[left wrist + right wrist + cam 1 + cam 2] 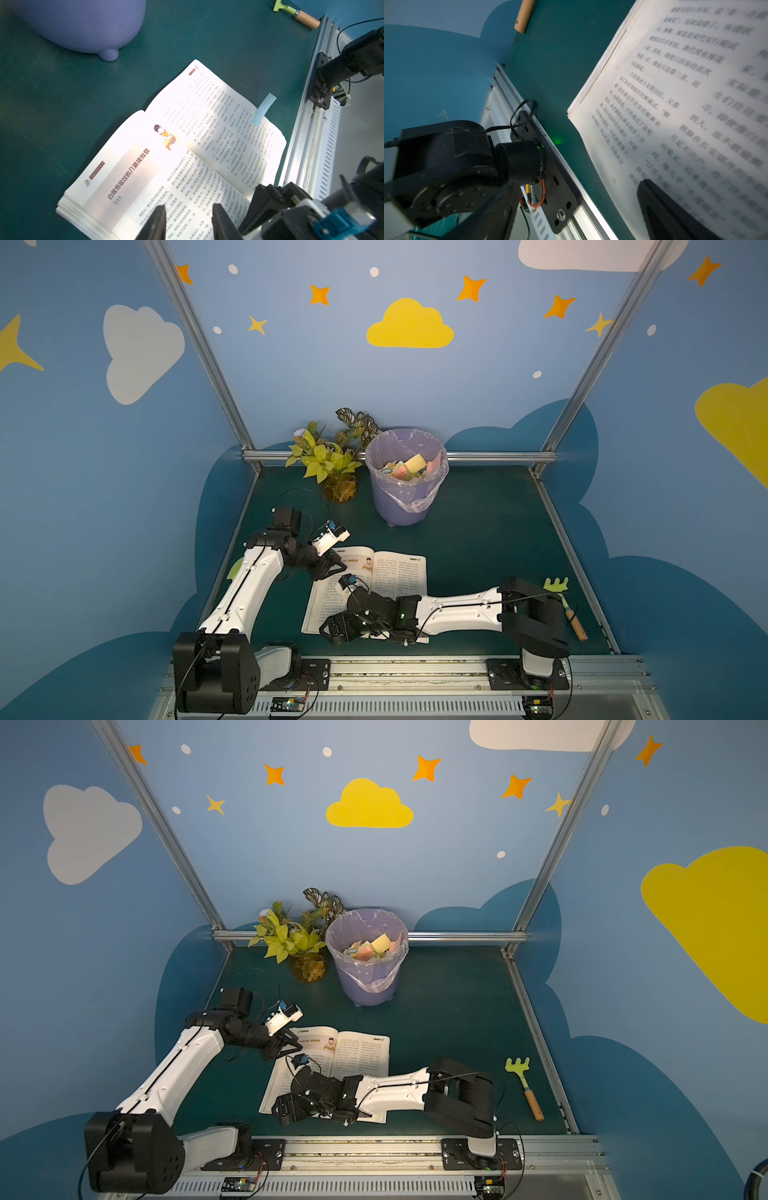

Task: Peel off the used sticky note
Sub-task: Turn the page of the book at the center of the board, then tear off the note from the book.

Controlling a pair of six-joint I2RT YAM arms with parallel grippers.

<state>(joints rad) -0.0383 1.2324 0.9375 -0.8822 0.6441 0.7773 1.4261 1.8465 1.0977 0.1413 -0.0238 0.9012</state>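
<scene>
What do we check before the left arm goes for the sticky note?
1. Blue sticky note found, stuck on the open book at a page edge, overhanging: ok.
2. Left gripper jaws apart, nothing between: ok.
3. Left gripper at the note: not ok, it sits over the other page.
4. Right gripper pinning the book: cannot tell; a finger lies over the page, contact unclear.
5. Clearance under the right arm, which hides the note in both top views: cannot tell.
6. Lined purple bin upright, open: ok.
</scene>
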